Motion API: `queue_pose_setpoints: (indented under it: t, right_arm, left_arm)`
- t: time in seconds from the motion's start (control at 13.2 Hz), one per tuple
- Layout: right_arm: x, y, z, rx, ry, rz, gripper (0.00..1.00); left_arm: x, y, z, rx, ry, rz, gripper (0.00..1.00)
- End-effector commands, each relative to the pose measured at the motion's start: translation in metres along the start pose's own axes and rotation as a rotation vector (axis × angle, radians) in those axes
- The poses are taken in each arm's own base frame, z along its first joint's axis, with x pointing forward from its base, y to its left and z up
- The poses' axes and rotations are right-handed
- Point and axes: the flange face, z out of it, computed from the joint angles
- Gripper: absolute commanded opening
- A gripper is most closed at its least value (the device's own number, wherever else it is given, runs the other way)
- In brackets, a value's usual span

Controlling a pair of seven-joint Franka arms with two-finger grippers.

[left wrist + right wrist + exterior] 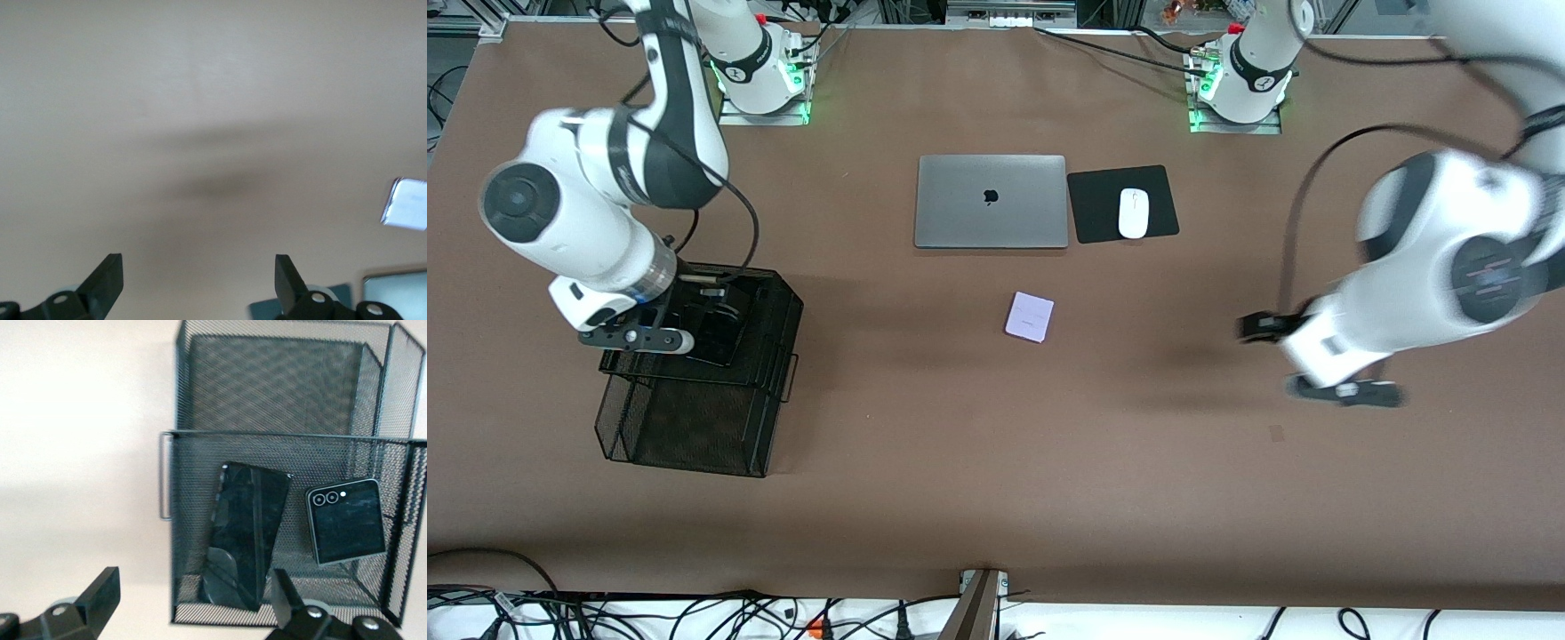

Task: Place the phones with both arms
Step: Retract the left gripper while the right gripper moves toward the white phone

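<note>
While the right pincer (190, 600) hangs over the black mesh organizer (694, 391) at the right arm's end of the brown counter (996, 498), its fingers (100, 593) stand wide apart with nothing between them. Beneath it, in the organizer's upper tray, lie two of the phones: the long slim black phone (243, 533), resting at a slant, and beside it the squarish black folded phone (347, 521), with its twin camera lenses facing up. The two do not touch. The tray has a wire handle (163, 477) on one side, and a deeper mesh bin of the same organizer sits lower, nearer the front camera.

The third phone, the pale lilac phone (1030, 317), lies flat on the bare counter near its middle, nearer the front camera than the closed grey laptop (991, 201). Beside the laptop, toward the left arm's end, a white mouse (1133, 213) sits on a black mouse pad (1094, 206).

The left pincer (200, 283) is up in the air over bare counter toward the left arm's end, well apart from the lilac phone; it too is spread wide and holds nothing. The left wrist view catches the lilac phone at its edge, with a corner of the laptop near it.
</note>
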Motion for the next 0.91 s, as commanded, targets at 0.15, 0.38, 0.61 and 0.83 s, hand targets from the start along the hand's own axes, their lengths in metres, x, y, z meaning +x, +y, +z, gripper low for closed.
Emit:
queue_pose_setpoints:
  t: [0.15, 0.38, 0.61, 0.83]
  right_arm:
    - [-0.024, -0.144, -0.006, 0.012, -0.003, 0.163, 1.00]
    - [-0.057, -0.272, 0.018, 0.028, 0.013, 0.320, 1.00]
    - [-0.098, -0.371, 0.064, 0.077, 0.040, 0.427, 1.00]
    - [-0.135, -0.429, 0.141, 0.092, 0.101, 0.456, 1.00]
  left_arm:
    - [-0.059, -0.035, -0.075, 0.124, 0.034, 0.044, 1.00]
    - [-0.107, -0.059, -0.107, 0.046, 0.160, -0.057, 1.00]
    - [-0.137, -0.066, -0.107, 0.047, 0.228, -0.083, 1.00]
    - [-0.132, -0.070, -0.110, 0.046, 0.182, -0.077, 1.00]
